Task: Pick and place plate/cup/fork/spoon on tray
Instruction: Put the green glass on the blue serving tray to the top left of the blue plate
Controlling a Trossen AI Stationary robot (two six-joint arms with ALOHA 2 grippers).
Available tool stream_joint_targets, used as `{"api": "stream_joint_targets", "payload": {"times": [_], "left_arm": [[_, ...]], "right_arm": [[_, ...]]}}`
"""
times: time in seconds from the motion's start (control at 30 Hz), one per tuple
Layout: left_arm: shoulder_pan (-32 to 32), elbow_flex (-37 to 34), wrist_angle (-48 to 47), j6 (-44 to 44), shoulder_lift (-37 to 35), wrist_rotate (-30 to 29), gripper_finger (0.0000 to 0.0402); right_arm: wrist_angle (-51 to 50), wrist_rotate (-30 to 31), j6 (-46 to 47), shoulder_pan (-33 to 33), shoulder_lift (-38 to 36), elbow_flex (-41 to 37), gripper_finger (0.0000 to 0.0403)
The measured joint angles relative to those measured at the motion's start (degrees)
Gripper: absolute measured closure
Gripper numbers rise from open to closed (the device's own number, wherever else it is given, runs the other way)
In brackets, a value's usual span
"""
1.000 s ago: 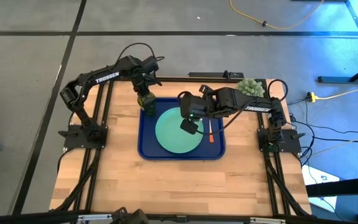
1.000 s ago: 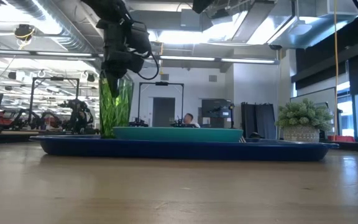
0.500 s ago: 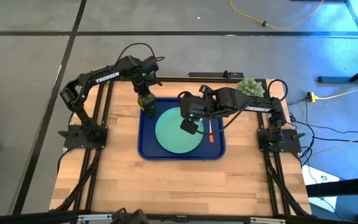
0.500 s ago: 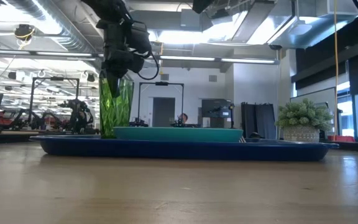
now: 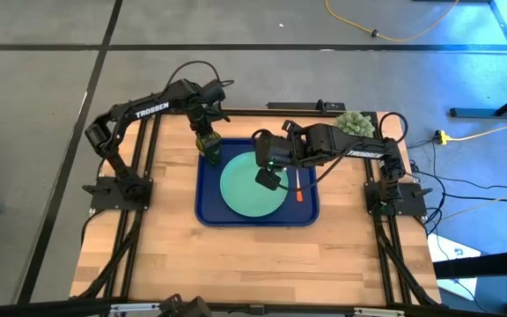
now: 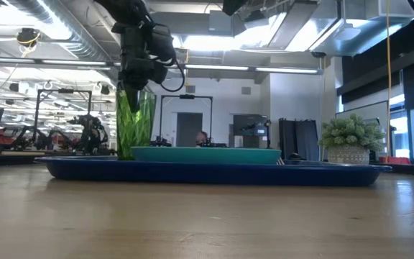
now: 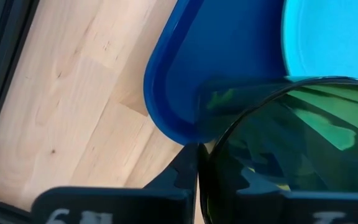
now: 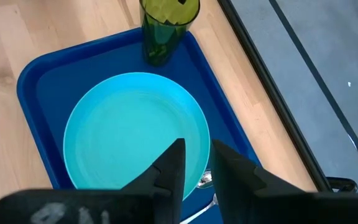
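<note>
While the wooden table (image 5: 253,251) carries the dark blue tray (image 5: 209,210) in its middle, a pale green fuzzy plant (image 5: 356,122) stands in a pot at the far right corner, well apart from the tray. On the tray lies the round, flat mint-green plate (image 5: 240,192), and just right of it lie the fork (image 5: 298,187) and the spoon (image 8: 205,179) with their thin orange-red handles.

At the far left corner of the tray stands the cup (image 6: 134,122), a translucent dark-green tumbler, upright. The left gripper (image 5: 206,139) is at its rim from above, one dark finger (image 7: 185,174) outside the glass wall; its fingers are shut on the thin wall, pinching the cup.

Above the right part of the plate hangs the right gripper (image 5: 269,177). Its fingers (image 8: 169,167) stand a little apart and hold nothing.
</note>
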Motion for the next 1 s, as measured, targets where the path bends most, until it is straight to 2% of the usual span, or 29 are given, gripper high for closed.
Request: {"api": "stream_joint_targets", "payload": {"times": [0.37, 0.73, 0.9, 1.0], "left_arm": [[0.0, 0.0, 0.2, -0.3, 0.0, 0.1, 0.0336], [0.0, 0.0, 0.2, -2.0, 0.0, -0.2, 0.0337], [-0.3, 0.1, 0.0, -1.8, 0.0, -4.4, 0.0337], [-0.3, 2.0, -1.5, -1.8, 0.0, -4.4, 0.0337]], "right_arm": [[0.0, 0.0, 0.0, 0.0, 0.0, 0.0, 0.0325], [0.0, -0.5, 0.0, 0.0, 0.0, 0.0, 0.0325], [0.0, -0.6, 0.1, 0.0, 0.0, 0.0, 0.0325], [0.0, -1.0, 0.2, 0.0, 0.0, 0.0, 0.0325]]}}
